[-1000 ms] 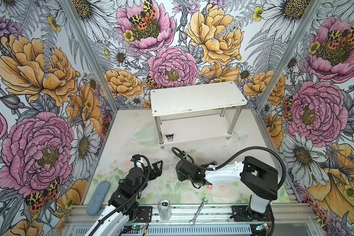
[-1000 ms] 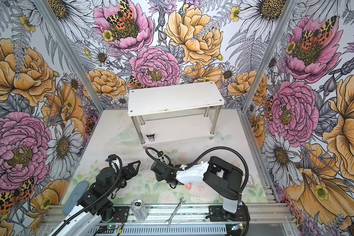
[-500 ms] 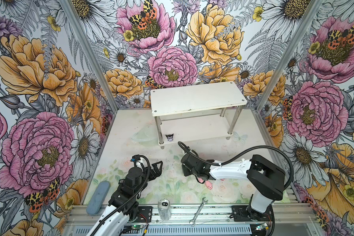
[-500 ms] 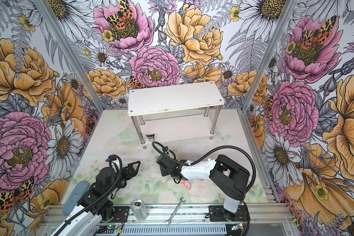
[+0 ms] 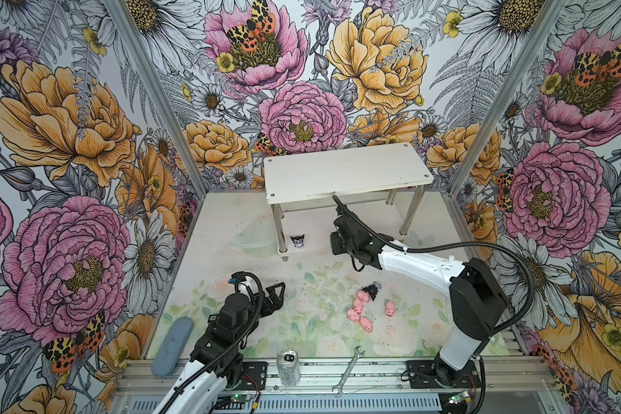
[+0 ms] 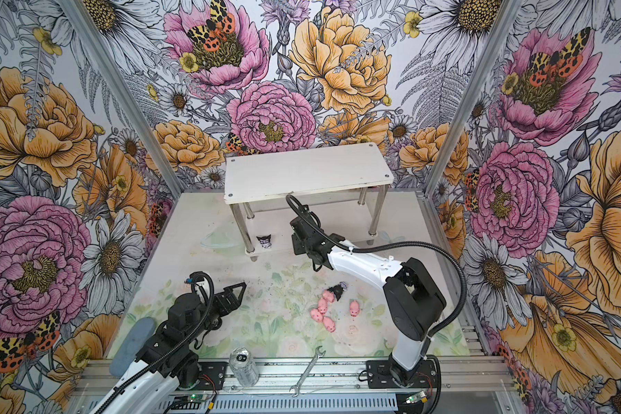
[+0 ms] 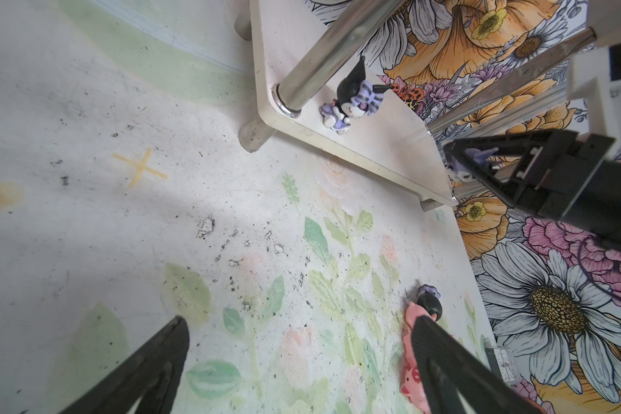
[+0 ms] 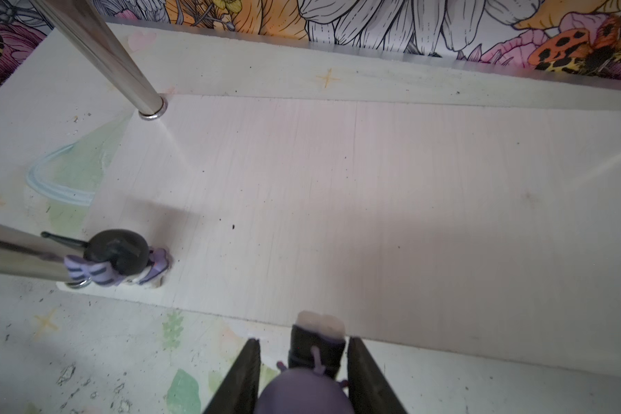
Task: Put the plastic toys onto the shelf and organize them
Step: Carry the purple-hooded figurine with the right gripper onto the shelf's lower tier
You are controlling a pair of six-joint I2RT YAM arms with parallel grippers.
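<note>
Right arm: the right gripper (image 8: 303,344) is gripping a black-and-purple figurine (image 8: 318,355) between partly closed jaws at the lower centre of the wrist view. The toy's pale feet are reaching just over the front edge of the lower tier (image 8: 337,200).

The shelf (image 5: 345,172) is standing at upper centre. A second figurine (image 5: 297,241) is standing on its lower tier beside the front left leg.

Five pink pigs (image 5: 358,304) and a third figurine (image 5: 371,288) are lying on the table (image 5: 230,258), lower centre-right.

Left arm: the left gripper (image 7: 298,322) is hovering wide open and empty.

Risks:
- Releasing this close to the edge is likely to tip the toy off.
- The cable (image 5: 341,208) is running close beneath the shelf's upper front edge and could snag.
</note>
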